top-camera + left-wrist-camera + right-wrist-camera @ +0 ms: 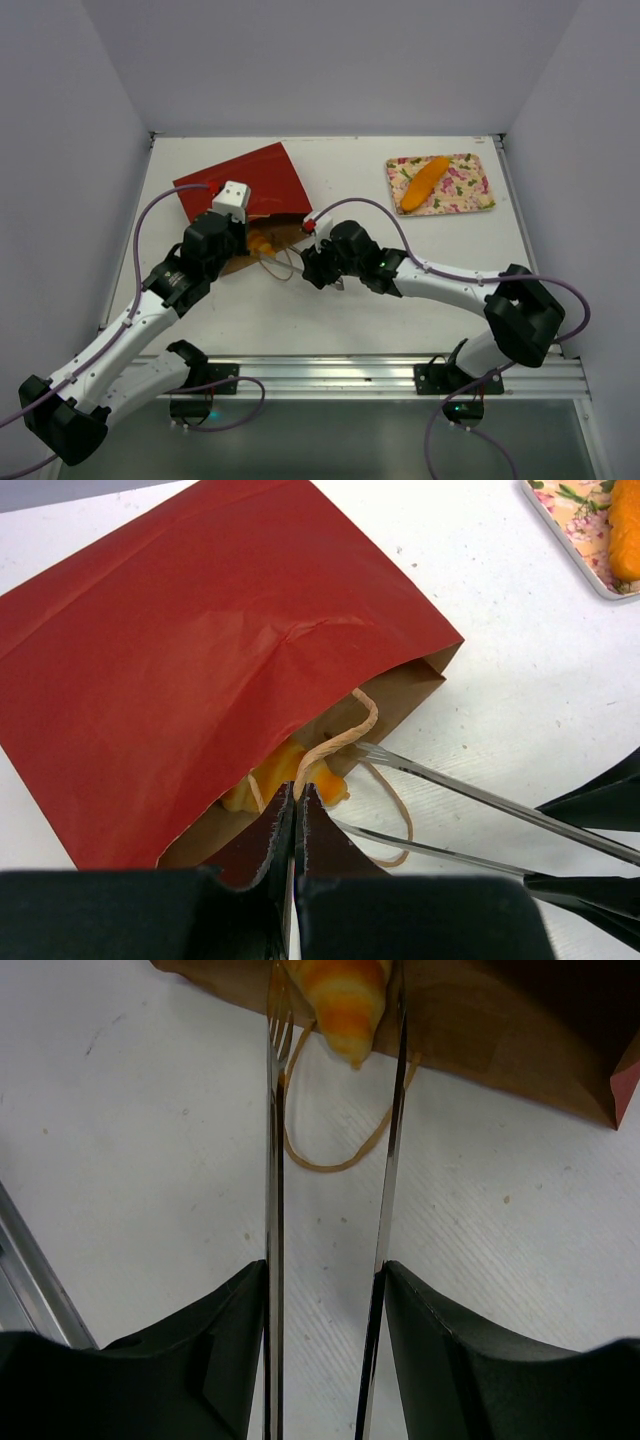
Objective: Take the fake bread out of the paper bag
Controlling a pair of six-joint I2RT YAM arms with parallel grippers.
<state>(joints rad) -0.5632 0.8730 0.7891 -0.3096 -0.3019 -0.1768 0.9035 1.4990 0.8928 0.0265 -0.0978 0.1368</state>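
Orange-striped fake bread (283, 770) isn't out yet, it's at the mouth of the flat red paper bag (200, 640), between the tips of the half-open right tool (336, 1000). Left tool (297, 795) pinches the tan loop handle (345, 735).

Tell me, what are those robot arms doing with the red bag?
They're emptying the paper bag. The left gripper is pinched shut at the bag's open mouth, apparently holding a handle. The right gripper has long thin fingers on both sides of a striped orange bread that pokes out of the bag. I can't tell if they're squeezing it yet. A second bread already lies on the flowered tray.
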